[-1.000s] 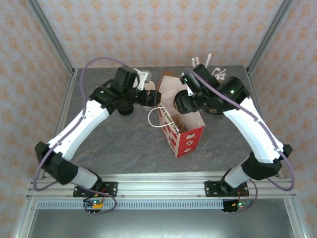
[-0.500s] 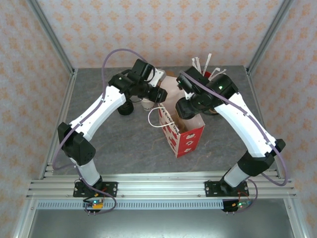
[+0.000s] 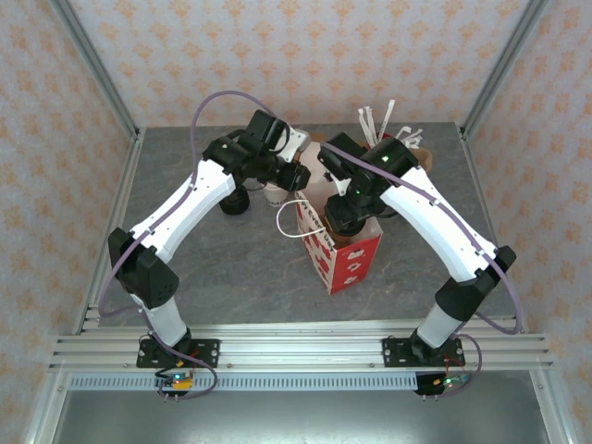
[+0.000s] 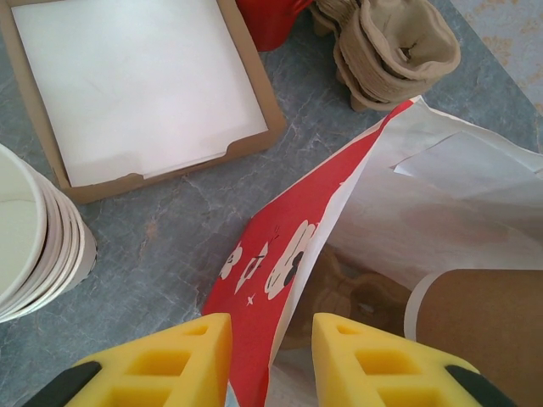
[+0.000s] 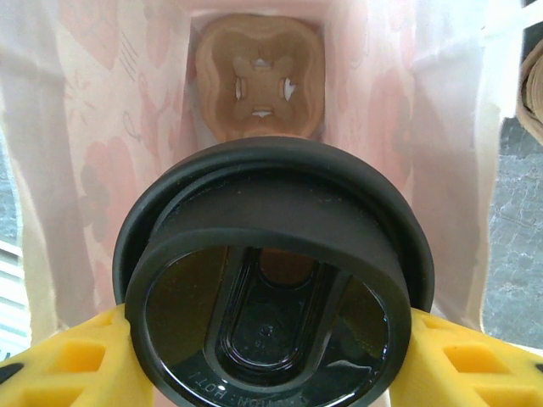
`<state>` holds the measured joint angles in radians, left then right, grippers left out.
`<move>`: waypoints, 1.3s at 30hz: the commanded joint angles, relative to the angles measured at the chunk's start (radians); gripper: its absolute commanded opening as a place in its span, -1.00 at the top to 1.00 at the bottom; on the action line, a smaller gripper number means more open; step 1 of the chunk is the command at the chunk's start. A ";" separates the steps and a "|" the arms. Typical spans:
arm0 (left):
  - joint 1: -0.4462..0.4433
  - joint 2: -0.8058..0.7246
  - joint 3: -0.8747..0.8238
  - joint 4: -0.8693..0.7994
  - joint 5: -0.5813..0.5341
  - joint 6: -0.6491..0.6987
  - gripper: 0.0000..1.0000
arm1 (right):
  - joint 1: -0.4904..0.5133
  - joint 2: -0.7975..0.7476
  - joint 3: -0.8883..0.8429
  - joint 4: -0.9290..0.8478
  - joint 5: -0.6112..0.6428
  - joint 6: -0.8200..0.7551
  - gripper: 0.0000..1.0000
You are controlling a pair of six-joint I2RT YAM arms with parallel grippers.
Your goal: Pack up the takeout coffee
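The right claw (image 5: 271,363) grips the takeout coffee cup with round black plastic lid (image 5: 270,254) between its fingers (image 5: 76,360), above the open red-and-white paper bag (image 5: 68,127), whose rim the open left claw (image 4: 270,360) straddles.

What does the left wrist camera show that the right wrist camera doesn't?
Left wrist: a stack of lidless cups, a shallow cardboard box of white sheets, a pile of pulp carriers, and the gift bag's red outside. Right wrist: the takeout coffee, black lid up, clamped in the right gripper. Both: the gift bag's inside, with a pulp carrier at its bottom.
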<state>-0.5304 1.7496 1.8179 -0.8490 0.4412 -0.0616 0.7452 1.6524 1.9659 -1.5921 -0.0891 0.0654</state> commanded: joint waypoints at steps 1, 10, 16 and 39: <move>-0.002 -0.009 0.009 0.007 0.015 0.008 0.37 | -0.004 0.012 -0.015 -0.047 -0.002 -0.021 -0.10; -0.003 -0.009 -0.003 0.018 0.009 -0.003 0.38 | -0.009 0.036 -0.046 -0.054 0.001 -0.015 -0.11; -0.003 -0.012 -0.010 0.025 0.007 -0.007 0.39 | -0.009 0.033 -0.076 -0.025 -0.017 0.030 -0.06; -0.002 -0.018 -0.016 0.034 -0.006 -0.019 0.41 | -0.009 0.048 -0.196 0.075 -0.026 0.079 -0.06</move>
<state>-0.5304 1.7496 1.8072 -0.8383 0.4404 -0.0776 0.7387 1.6955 1.7962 -1.5257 -0.1246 0.1242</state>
